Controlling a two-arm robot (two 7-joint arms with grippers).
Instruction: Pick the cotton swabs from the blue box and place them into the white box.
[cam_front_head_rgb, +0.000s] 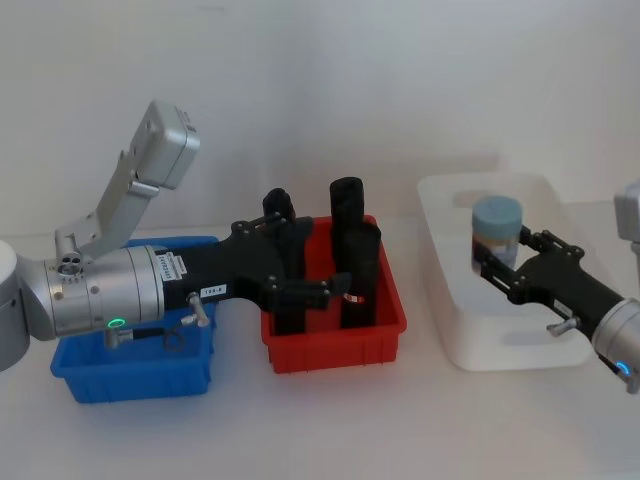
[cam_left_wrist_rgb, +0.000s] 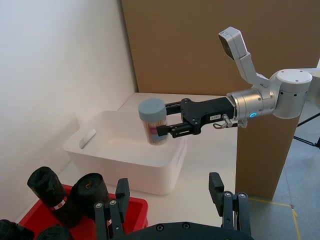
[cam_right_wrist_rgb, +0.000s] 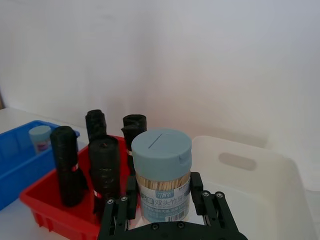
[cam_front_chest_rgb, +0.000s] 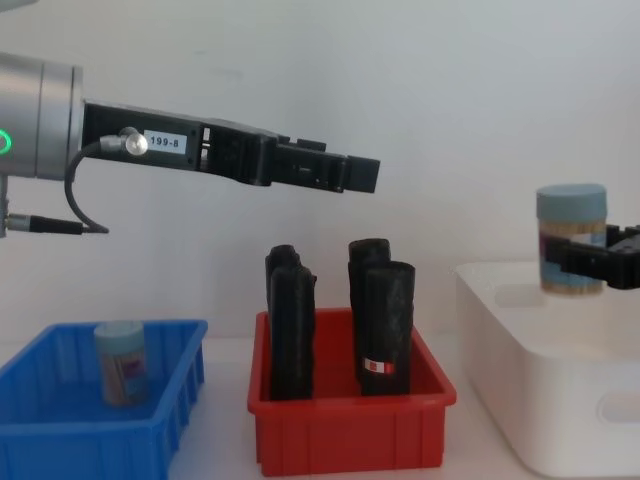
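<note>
Nearest on the desk (cam_front_head_rgb: 300, 430) sits the blue box (cam_front_chest_rgb: 60, 440). In the head view the left arm covers much of it and hides what is inside. The chest view, which cuts off the box's left end, shows one cotton swab jar (cam_front_chest_rgb: 122, 362) standing upright in it.

The left gripper (cam_left_wrist_rgb: 169, 186) reaches out high over the red bin (cam_front_head_rgb: 335, 350), well above the black rolls (cam_front_chest_rgb: 385, 320) that stand upright in it. Its jaws are spread wide with nothing between them, and the left wrist view crops their lower parts.

Farther to the right, the right gripper (cam_front_head_rgb: 492, 258) has its jaws clamped on the sides of a second jar (cam_right_wrist_rgb: 161, 175). The jar is held upright with its light blue lid on top. It hangs above the opening of the white box (cam_left_wrist_rgb: 120, 170), clear of the floor inside. In the right wrist view the gripper's black fingers (cam_right_wrist_rgb: 197, 187) cover the jar's bottom edge, and the small print on its label is hard to read. The chest view cuts this gripper off at the right edge, so only its front end and the jar can be seen there.
</note>
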